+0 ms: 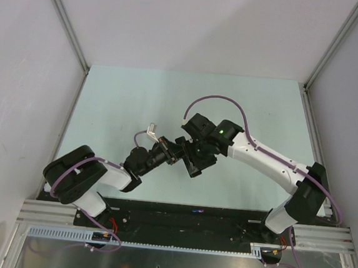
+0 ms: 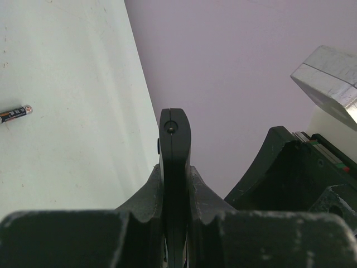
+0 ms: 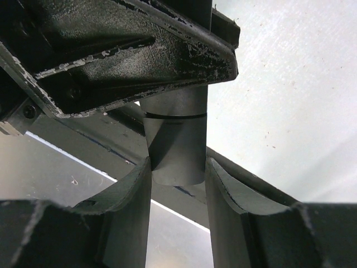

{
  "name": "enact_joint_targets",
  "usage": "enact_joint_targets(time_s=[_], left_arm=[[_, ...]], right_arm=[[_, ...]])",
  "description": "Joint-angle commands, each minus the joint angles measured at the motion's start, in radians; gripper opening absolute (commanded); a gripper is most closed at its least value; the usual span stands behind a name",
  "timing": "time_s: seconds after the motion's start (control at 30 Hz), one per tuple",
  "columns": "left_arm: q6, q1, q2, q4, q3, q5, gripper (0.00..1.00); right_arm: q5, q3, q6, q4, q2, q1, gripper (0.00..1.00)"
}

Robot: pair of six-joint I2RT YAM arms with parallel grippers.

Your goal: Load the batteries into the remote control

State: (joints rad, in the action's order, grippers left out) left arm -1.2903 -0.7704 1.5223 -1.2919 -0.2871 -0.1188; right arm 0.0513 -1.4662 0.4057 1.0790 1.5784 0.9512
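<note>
My left gripper (image 2: 175,184) is shut on the remote control (image 2: 174,145), a slim black bar held edge-on that sticks out past the fingertips. In the top view both grippers meet above the table's middle, left gripper (image 1: 175,152) against right gripper (image 1: 188,148), and they hide the remote there. My right gripper (image 3: 177,164) is shut on the other end of the remote control. Its upper end runs up under the black body of the left gripper (image 3: 128,50). A battery (image 2: 15,114), dark with an orange band, lies on the table at the left.
The pale green table (image 1: 138,99) is walled by grey panels on three sides. A black base rail (image 1: 191,213) runs along the near edge, with a tiny blue speck (image 1: 196,209) on it. A silvery block (image 2: 329,84) shows at the upper right of the left wrist view.
</note>
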Motion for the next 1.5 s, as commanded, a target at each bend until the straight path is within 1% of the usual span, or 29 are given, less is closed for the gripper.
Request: enact_joint_targets(time_s=[0.0, 0.33, 0.53, 0.97, 1.0, 1.07, 1.1, 1.17, 1.2, 1.4, 1.47], left_arm=[[-0.006, -0.023, -0.04, -0.386, 0.002, -0.033, 0.0], [-0.03, -0.024, -0.054, -0.386, -0.004, -0.039, 0.0], [-0.07, -0.026, -0.065, -0.386, -0.011, -0.039, 0.0], [-0.072, -0.026, -0.073, -0.386, -0.003, -0.018, 0.0], [-0.072, -0.026, -0.071, -0.386, 0.0, -0.016, 0.0], [-0.07, -0.024, -0.068, -0.386, 0.003, -0.009, 0.0], [-0.067, -0.026, -0.067, -0.386, 0.003, -0.01, 0.0], [-0.066, -0.023, -0.065, -0.386, 0.006, -0.005, 0.0], [-0.064, -0.023, -0.065, -0.386, 0.006, -0.004, 0.0], [-0.072, -0.004, -0.06, -0.386, 0.015, 0.001, 0.0], [-0.087, 0.023, -0.063, -0.386, 0.02, -0.007, 0.0]], right_arm=[[-0.039, -0.045, -0.015, -0.031, 0.014, -0.015, 0.0], [-0.042, -0.046, -0.015, -0.062, 0.023, -0.026, 0.0], [-0.038, -0.051, -0.01, -0.083, 0.029, -0.034, 0.0], [-0.044, -0.069, -0.002, -0.085, 0.022, -0.037, 0.0], [-0.05, -0.072, 0.001, -0.087, 0.009, -0.037, 0.07], [-0.05, -0.075, 0.004, -0.083, -0.003, -0.046, 0.15], [-0.05, -0.074, 0.007, -0.086, -0.017, -0.049, 0.22], [-0.05, -0.074, 0.01, -0.082, -0.027, -0.058, 0.29], [-0.074, -0.072, 0.01, -0.079, -0.043, -0.06, 0.33], [-0.096, -0.059, 0.027, -0.073, -0.112, -0.078, 0.45], [-0.085, -0.001, 0.042, -0.094, -0.176, -0.097, 0.48]])
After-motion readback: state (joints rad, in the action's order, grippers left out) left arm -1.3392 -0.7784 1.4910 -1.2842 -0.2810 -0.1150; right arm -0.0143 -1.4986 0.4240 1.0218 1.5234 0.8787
